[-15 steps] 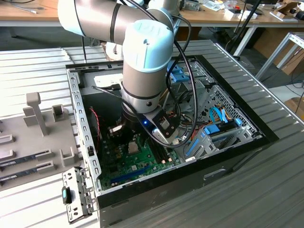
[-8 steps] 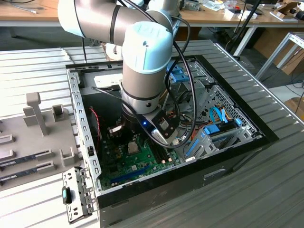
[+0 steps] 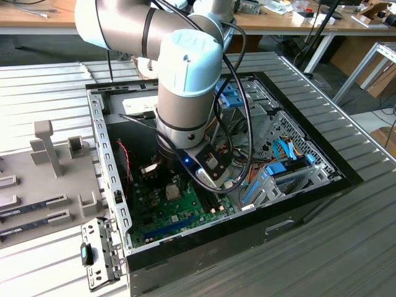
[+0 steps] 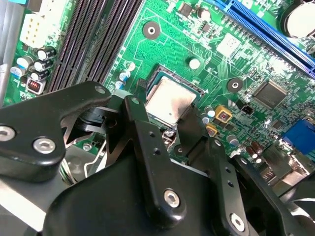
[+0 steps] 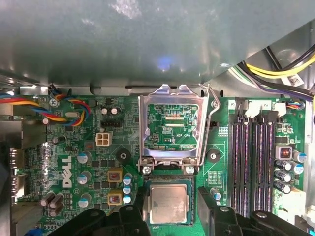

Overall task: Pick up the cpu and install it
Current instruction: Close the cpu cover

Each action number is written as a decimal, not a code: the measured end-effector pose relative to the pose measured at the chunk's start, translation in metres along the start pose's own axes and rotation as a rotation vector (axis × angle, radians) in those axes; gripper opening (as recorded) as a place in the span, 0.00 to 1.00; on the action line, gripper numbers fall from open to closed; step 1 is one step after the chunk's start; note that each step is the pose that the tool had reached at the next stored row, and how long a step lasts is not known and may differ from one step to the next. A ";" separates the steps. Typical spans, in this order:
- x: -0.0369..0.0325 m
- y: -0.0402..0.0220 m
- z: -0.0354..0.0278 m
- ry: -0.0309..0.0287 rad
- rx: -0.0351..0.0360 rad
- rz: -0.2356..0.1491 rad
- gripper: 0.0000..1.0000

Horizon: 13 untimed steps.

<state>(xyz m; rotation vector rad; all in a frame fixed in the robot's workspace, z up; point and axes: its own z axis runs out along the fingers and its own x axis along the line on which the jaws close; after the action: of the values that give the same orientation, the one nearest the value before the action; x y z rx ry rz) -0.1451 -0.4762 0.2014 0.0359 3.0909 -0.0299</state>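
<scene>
The cpu (image 5: 169,202), a small square chip with a silver-grey top and a thin green rim, lies flat in the black socket on the green motherboard (image 5: 98,157). It is also in the second wrist view, cpu (image 4: 170,100). My gripper (image 5: 171,212) straddles it, one black finger (image 5: 139,206) on each side with a narrow gap to the chip, so it stands open. The socket's metal load plate (image 5: 172,129) stands tilted up just beyond the chip. In the exterior view my arm (image 3: 189,80) reaches down into the open computer case (image 3: 309,185).
Black memory slots (image 5: 253,162) run beside the socket. Coloured cables (image 5: 64,110) lie at the board's edge and blue cables (image 3: 281,151) at the drive bays. A grey fixture tray (image 3: 49,148) with memory sticks (image 3: 31,207) sits on the exterior view's left.
</scene>
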 end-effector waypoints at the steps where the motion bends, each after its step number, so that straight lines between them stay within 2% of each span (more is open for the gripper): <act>1: -0.0001 -0.0006 0.0000 0.0000 0.0000 0.000 0.53; 13: -0.0075 -0.0023 -0.0012 0.0004 -0.0002 -0.002 0.53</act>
<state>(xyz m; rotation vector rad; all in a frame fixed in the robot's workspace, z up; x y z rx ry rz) -0.1377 -0.4786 0.2030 0.0321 3.0915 -0.0296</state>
